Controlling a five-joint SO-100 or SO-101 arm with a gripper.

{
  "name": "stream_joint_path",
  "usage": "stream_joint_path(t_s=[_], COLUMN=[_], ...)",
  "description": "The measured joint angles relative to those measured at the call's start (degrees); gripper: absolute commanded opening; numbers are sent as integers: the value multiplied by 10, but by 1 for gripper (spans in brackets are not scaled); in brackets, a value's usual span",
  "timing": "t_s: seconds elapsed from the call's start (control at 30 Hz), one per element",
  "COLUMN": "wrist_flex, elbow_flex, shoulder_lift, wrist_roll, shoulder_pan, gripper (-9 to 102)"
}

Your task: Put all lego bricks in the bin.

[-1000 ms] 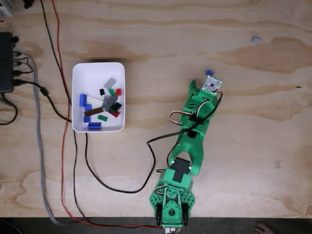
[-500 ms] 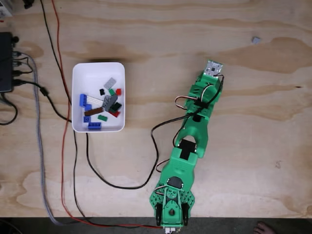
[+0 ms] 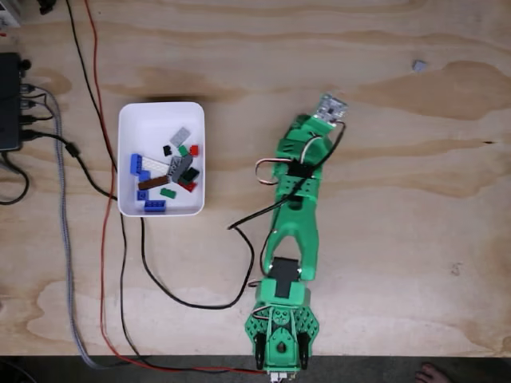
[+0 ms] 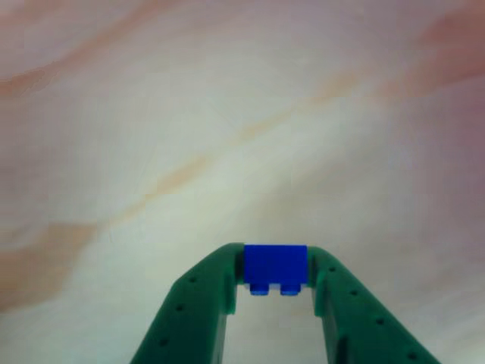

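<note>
overall, wooden table [image 3: 399,239] under everything. green arm [image 3: 291,231] reaches from 6 o'clock toward 12. white bin [image 3: 160,116] sits at 9 o'clock of the arm, well apart, with a heap of lego bricks [image 3: 168,171] inside. gripper [image 4: 275,262] fingers [image 4: 204,296] pinch a blue brick [image 4: 275,265] at the tips, above the bare wood. small grey bit [image 3: 417,65] lies at 2 o'clock.
</note>
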Motion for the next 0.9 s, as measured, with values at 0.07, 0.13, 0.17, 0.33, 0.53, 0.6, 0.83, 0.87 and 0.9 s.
stream_joint_path(t_s=[0.07, 0.13, 0.17, 0.33, 0.53, 0.6, 0.83, 0.87, 0.9], wrist_flex=[120, 246, 293, 377, 386, 388, 275, 243, 220], elbow_flex=[-57, -111, -131, -186, -208, -208, -110, -93, -86], shoulder_lift=[35, 36, 28, -22, -66, -67, 58, 69, 77], wrist_roll=[57, 112, 134, 200, 261, 279, 190, 163, 149], shoulder_pan=[-83, -169, -204, -305, -351, -344, -139, -94, -66], gripper=[0, 0, 0, 5, 27, 29, 25, 25, 25])
